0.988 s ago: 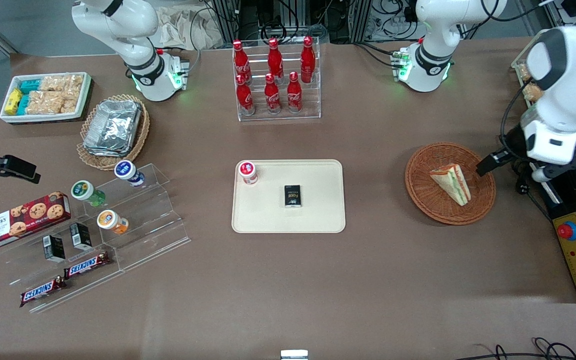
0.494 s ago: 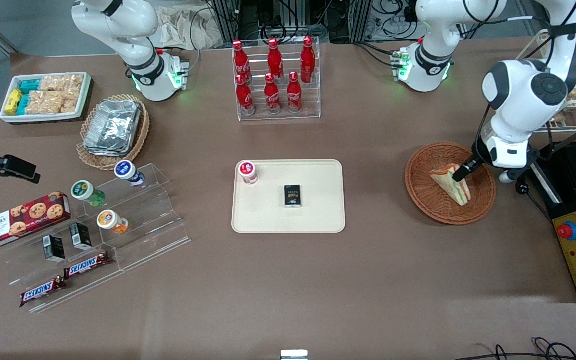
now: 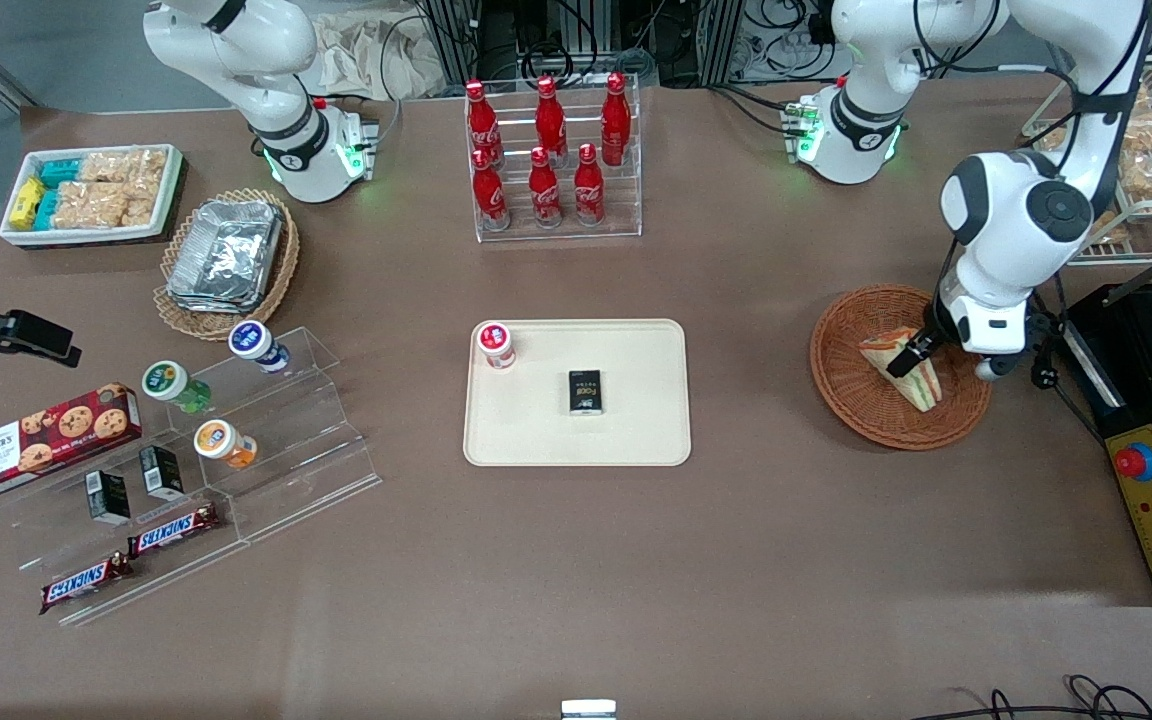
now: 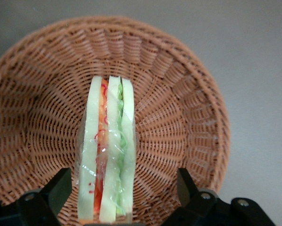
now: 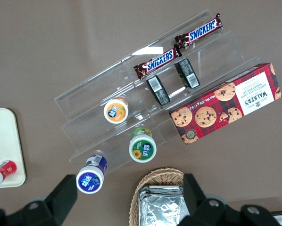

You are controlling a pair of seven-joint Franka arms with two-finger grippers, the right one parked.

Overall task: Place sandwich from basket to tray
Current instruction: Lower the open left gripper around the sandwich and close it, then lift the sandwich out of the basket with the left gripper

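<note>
The clear-wrapped sandwich [image 3: 904, 364] [image 4: 108, 150] stands on edge in the round reddish-brown wicker basket [image 3: 856, 385] [image 4: 178, 108], showing pale bread with red, orange and green layers. My gripper [image 3: 904, 358] [image 4: 124, 188] hangs just above it, open, with one black finger [image 4: 58, 186] on each side of the wedge and a gap between each finger and the bread. The cream tray [image 3: 636, 430] lies mid-table, away from the basket toward the parked arm's end. It carries a red-capped bottle [image 3: 496, 344] and a small black box [image 3: 586, 391].
A clear rack of red cola bottles [image 3: 551, 150] stands farther from the camera than the tray. A black control box with a red button [image 3: 1151, 490] sits beside the basket at the working arm's end. Snack racks, a foil-filled tan basket [image 3: 226, 260] and a white bin [image 3: 91, 192] are at the parked arm's end.
My arm has swung in from the table's edge over the basket and come down. The open gripper now straddles the sandwich. The sandwich has not moved.
</note>
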